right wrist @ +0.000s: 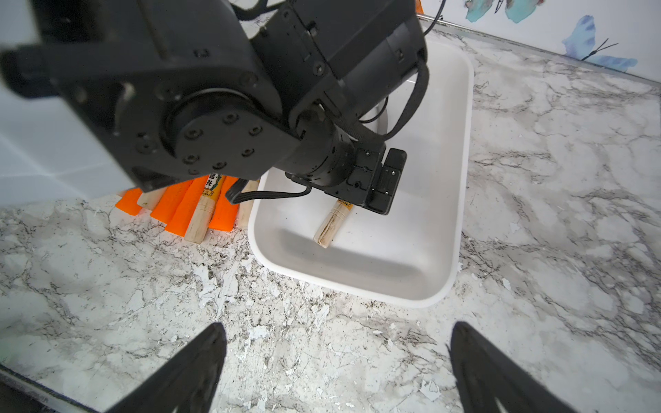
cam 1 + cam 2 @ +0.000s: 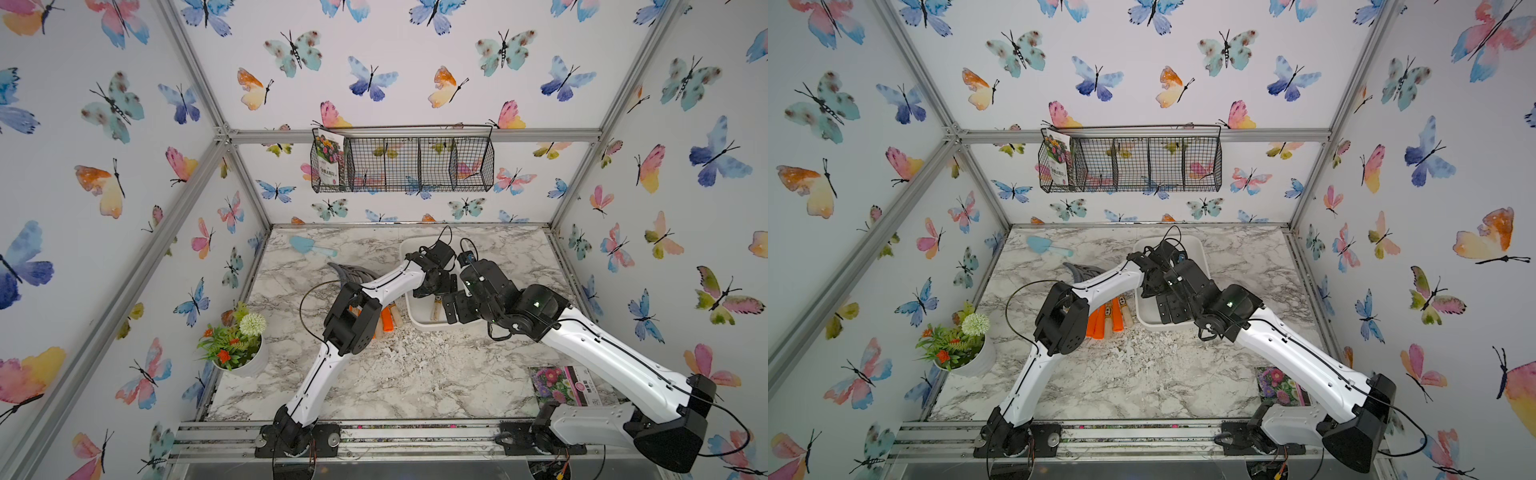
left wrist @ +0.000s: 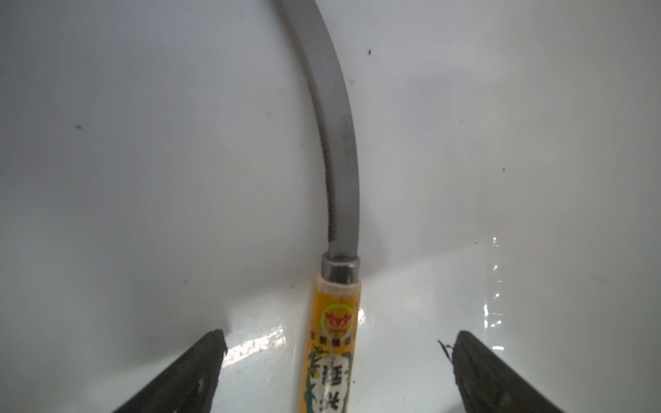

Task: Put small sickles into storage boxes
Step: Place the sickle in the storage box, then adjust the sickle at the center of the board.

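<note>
One small sickle [image 3: 339, 161], with a curved grey blade and a pale wood handle under a yellow label, lies flat on the floor of the white storage box [image 3: 143, 178]. My left gripper [image 3: 339, 338] hangs just over its handle, open, with both fingers well clear of it. The right wrist view shows the handle end [image 1: 331, 225] inside the box [image 1: 461, 178]. Several more sickles [image 2: 387, 320] with orange and wood handles lie piled left of the box [image 2: 415, 320]. My right gripper [image 1: 336, 336] is open and empty over the marble by the box's near end.
A light blue trowel [image 2: 311, 246] lies at the back left of the marble table. A potted plant [image 2: 239, 345] stands at the left edge and a seed packet [image 2: 565, 384] lies front right. A black wire basket [image 2: 403, 164] hangs on the back wall.
</note>
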### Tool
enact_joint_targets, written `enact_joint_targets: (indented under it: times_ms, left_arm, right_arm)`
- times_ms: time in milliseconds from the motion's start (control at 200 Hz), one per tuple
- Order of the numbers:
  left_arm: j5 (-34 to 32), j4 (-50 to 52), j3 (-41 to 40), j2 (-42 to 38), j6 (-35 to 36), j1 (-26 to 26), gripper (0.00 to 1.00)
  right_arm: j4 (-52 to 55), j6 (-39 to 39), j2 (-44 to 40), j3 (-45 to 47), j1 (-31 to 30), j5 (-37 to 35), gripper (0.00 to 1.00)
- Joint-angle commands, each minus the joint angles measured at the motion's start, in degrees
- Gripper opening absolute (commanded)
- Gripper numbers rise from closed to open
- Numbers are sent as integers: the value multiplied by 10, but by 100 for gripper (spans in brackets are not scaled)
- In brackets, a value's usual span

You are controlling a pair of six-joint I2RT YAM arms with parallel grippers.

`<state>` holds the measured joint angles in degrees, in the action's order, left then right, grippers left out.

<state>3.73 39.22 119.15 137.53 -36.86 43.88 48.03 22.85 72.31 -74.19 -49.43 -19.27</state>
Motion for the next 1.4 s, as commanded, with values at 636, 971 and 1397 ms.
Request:
enact_joint_targets:
  times_ms: [636,971,1397]
  left_arm:
    - [-46,13,-32,-162,63,-10,98]
    - [-95,49,-47,-208,105,-37,98]
    - [-190,74,-100,-280,132,-66,98]
  right_arm:
    - [-54,-21,19,-17,2,67,98]
    - [-91,-19,36,-27,2,102,98]
    - [-128,-14,68,-32,-8,125,98]
